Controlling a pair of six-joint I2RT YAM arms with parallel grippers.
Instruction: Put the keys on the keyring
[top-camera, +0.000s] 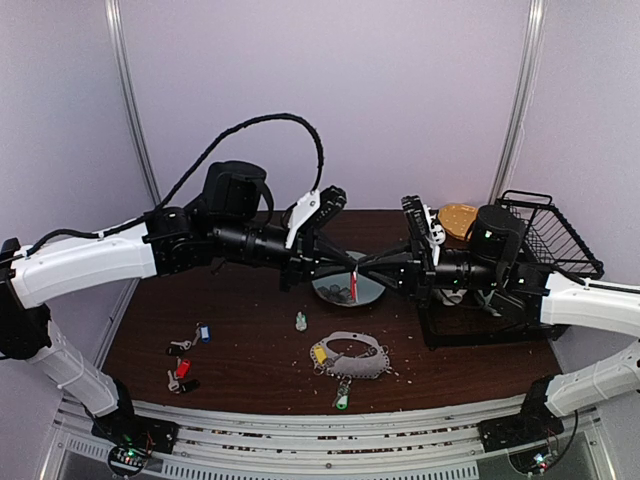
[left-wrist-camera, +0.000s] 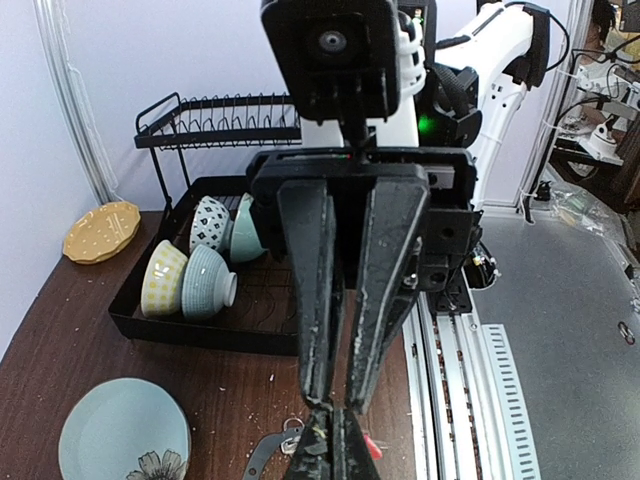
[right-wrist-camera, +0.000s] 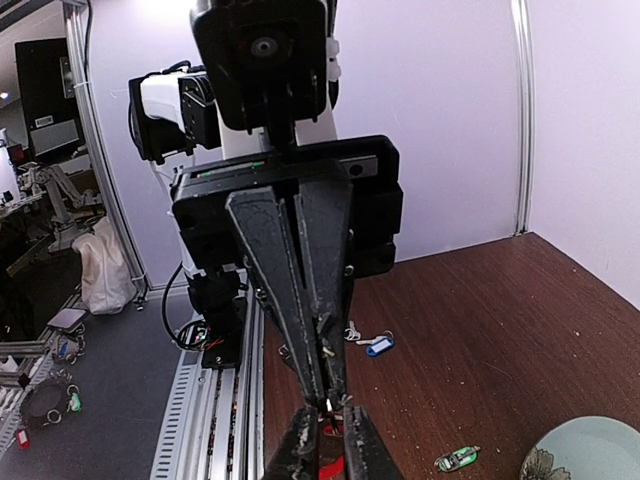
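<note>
My left gripper (top-camera: 352, 266) and right gripper (top-camera: 368, 268) meet tip to tip in the air above the pale green plate (top-camera: 330, 292). The left gripper (left-wrist-camera: 333, 425) is shut on a key with a red tag (top-camera: 354, 286), which hangs below the tips (left-wrist-camera: 373, 449). The right gripper (right-wrist-camera: 332, 440) has its jaws a small gap apart, and the red tag (right-wrist-camera: 335, 468) shows through the gap. The grey oval keyring (top-camera: 350, 338) lies on the table in front of the plate. A yellow-tagged key (top-camera: 319, 353) is at its left end and a green-tagged key (top-camera: 342, 399) just in front of it.
A blue-tagged key (top-camera: 204, 332) and another red-tagged key (top-camera: 182, 368) lie at the front left. A tiny clear and green thing lies behind and left of the keyring. A black dish rack (top-camera: 560, 245) with bowls (left-wrist-camera: 190, 280) is on the right, with a yellow dish (top-camera: 457, 218) behind it.
</note>
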